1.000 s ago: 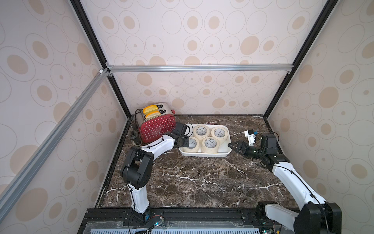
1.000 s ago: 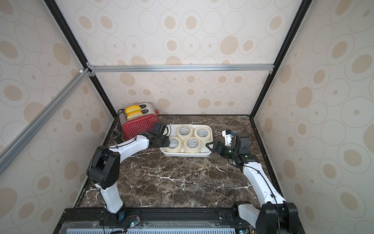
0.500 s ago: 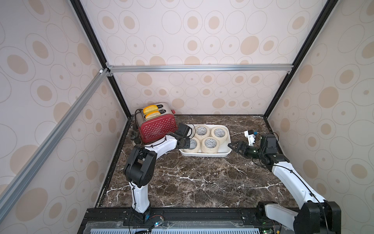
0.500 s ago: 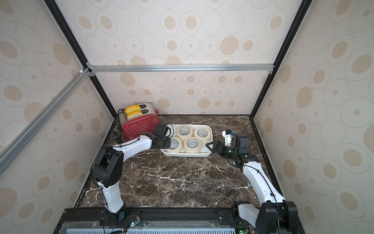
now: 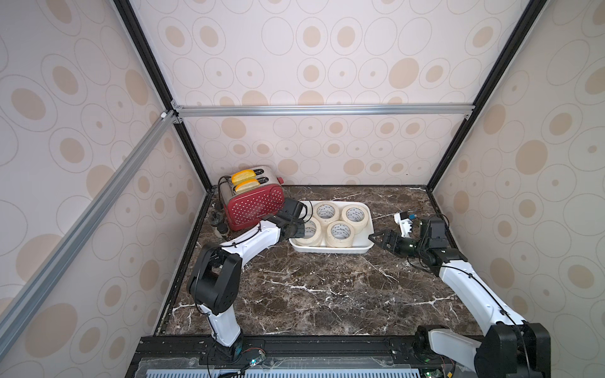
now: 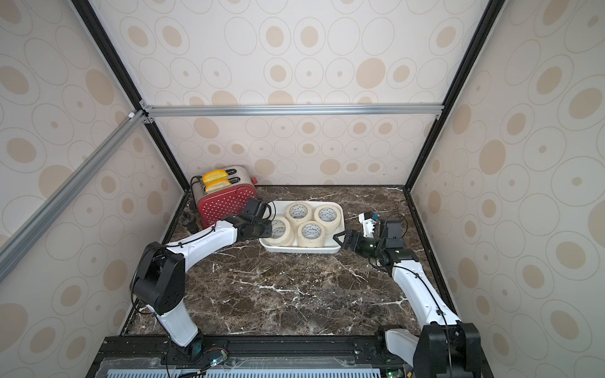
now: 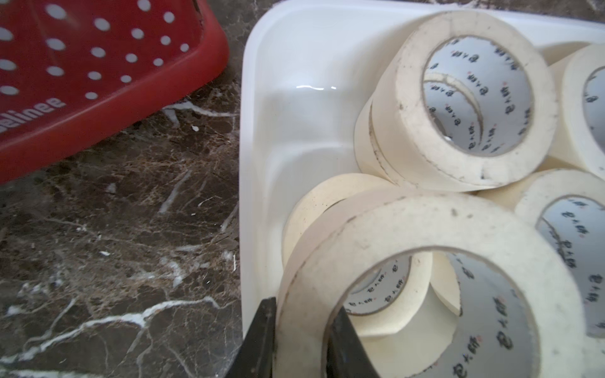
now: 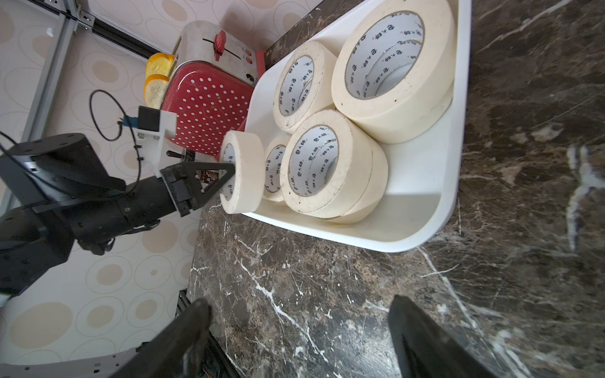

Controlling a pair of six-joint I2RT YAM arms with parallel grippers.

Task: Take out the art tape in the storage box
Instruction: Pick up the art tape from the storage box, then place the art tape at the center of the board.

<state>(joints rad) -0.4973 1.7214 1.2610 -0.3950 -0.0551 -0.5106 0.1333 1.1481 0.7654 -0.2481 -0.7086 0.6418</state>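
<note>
Held art tape roll [image 7: 425, 229] and toaster [image 7: 82, 81] cropped by frame edge; lower rolls [image 8: 376, 183] mostly hidden; right gripper [image 8: 300, 300] fingers cropped.

The left gripper [image 7: 304, 314] pinches the wall of a tape roll [image 7: 425, 229], with one black finger outside the ring and one inside its printed core. The tape roll leans tilted over a second roll [image 7: 314, 209] in the white storage box [image 7: 294, 114]. The stacked rolls [image 7: 409, 137] sit close beside it. A red dotted toaster [image 7: 98, 81] stands on the marble table [image 7: 114, 245] near the box.

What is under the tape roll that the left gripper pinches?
Another cream roll lies there in the storage box, seen beside and through the hole of the gripped roll. Much of it is covered; whether they touch cannot be told.
</note>
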